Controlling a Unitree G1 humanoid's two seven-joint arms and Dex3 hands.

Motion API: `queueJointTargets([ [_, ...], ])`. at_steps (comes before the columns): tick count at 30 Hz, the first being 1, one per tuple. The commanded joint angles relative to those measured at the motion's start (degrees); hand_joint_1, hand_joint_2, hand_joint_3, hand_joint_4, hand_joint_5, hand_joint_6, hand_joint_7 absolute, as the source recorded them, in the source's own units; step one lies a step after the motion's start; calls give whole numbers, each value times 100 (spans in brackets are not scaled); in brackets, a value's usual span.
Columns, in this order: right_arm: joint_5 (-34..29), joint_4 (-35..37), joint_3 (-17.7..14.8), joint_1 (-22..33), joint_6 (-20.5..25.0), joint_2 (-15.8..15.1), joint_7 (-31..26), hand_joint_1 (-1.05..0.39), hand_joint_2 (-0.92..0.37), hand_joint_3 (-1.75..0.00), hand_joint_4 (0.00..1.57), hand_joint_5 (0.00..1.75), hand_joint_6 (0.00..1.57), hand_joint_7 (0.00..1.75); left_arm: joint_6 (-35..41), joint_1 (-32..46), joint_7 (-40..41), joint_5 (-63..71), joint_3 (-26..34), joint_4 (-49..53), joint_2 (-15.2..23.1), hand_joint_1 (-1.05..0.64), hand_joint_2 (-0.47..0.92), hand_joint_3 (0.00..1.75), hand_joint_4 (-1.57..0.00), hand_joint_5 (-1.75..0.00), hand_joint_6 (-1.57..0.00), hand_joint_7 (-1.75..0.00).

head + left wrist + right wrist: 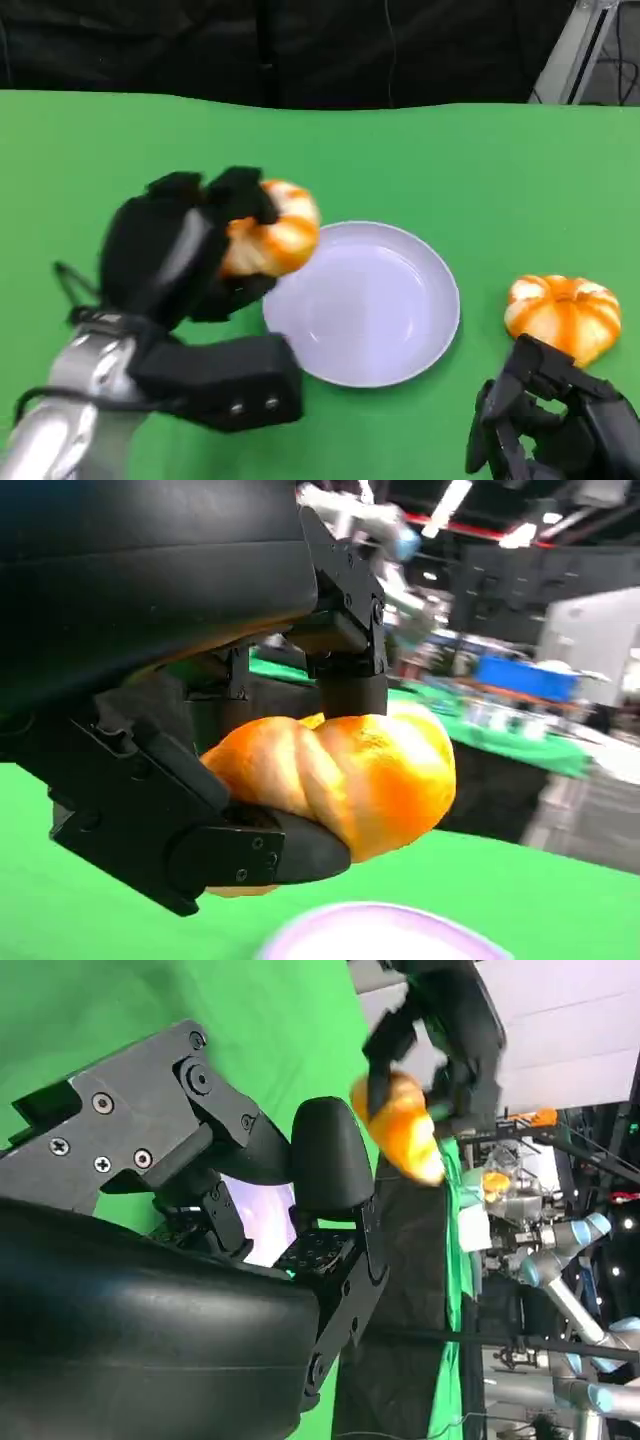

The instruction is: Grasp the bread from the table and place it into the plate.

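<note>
Gripping the bread (275, 235) from above and below, the left hand (185, 245) holds it lifted off the desk (480, 160), just beside the far-left rim of the plate (365, 305) and slightly overlapping that rim in the head view. The bread is a golden-orange twisted roll with paler stripes. In the left wrist view the bread (350, 775) sits pinched between black fingers (345, 630) pressing on its top and another finger curled under its lower side, with green cloth below and the pale edge of the plate (380, 935) showing underneath. The right wrist view catches the same bread (405, 1125) in the left hand (440, 1030) farther off, above the green surface.

The plate is round, shallow and pale lavender-white, lying flat near the middle of the desk with nothing in it. A second orange-striped bun (563, 315) lies on the desk to the right of the plate, apart from it.

The right hand (555, 420) rests low at the near-right corner, just in front of that second bun, holding nothing; its fingers (325, 1155) are loosely curled and apart. Behind the desk hangs a dark backdrop (300, 50).
</note>
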Motion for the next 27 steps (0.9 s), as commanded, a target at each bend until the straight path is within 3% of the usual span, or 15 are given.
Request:
queueJointTargets([
  [1,-28,23,10,31,-69,28,-50,-14,-55,-122,85,175,68,168,-80,-472,-104,35,-222,351,-264,-4,55,92,-77,-175,-70,-174],
  [7,-36,46,32,32,-89,68,-62,-15,-54,-122,85,175,68,168,3,-1136,-232,106,-553,1201,-674,-1,52,89,-78,-175,-65,-175],
  [15,-118,-21,130,89,-82,93,-135,-12,-53,-127,85,175,69,169,9,-1706,-183,179,-913,2461,-1041,-4,68,56,-77,-175,-58,-175],
  [20,-164,-54,227,149,-82,125,-203,-12,-53,-127,85,175,70,169,-794,-1933,-46,77,-1144,3379,-985,-5,83,22,-69,-175,-59,-173],
  [22,-153,-35,241,137,-120,132,-195,-12,-53,-127,86,175,70,169,-1053,-1995,66,64,-1168,3676,-983,-7,86,13,-68,-172,-66,-162],
  [26,-131,-40,247,122,-100,135,-194,-13,-53,-128,86,175,69,169,-1316,-1959,28,-21,-1130,3917,-938,-13,91,7,-76,-138,-88,-110],
  [27,-131,-45,247,123,-92,135,-198,-13,-53,-128,86,175,69,169,-1332,-1923,-56,-45,-1120,3883,-900,-19,92,13,-70,-101,-87,-74],
])
